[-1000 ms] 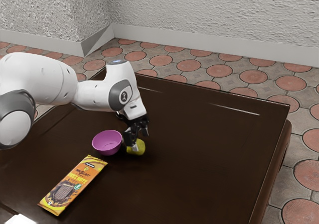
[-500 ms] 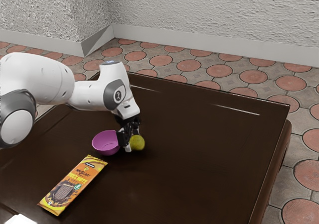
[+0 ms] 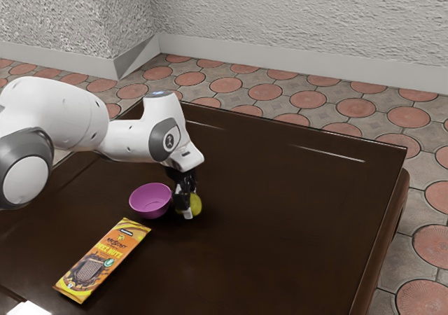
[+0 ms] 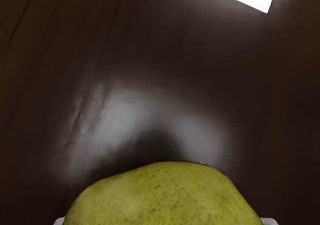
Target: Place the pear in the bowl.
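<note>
In the exterior view, the pincer (image 3: 188, 207) hides part of the pear (image 3: 197, 204), low over the table (image 3: 280, 224); I can't tell its opening or whether it has hold. The pink bowl (image 3: 150, 213) is just beside it, toward the view's left, the chocolate bar (image 3: 101, 260) farther off.

In the wrist view, the pear's near part is cut off, so its long axis and stem direction are, I'd say, unreadable.
</note>
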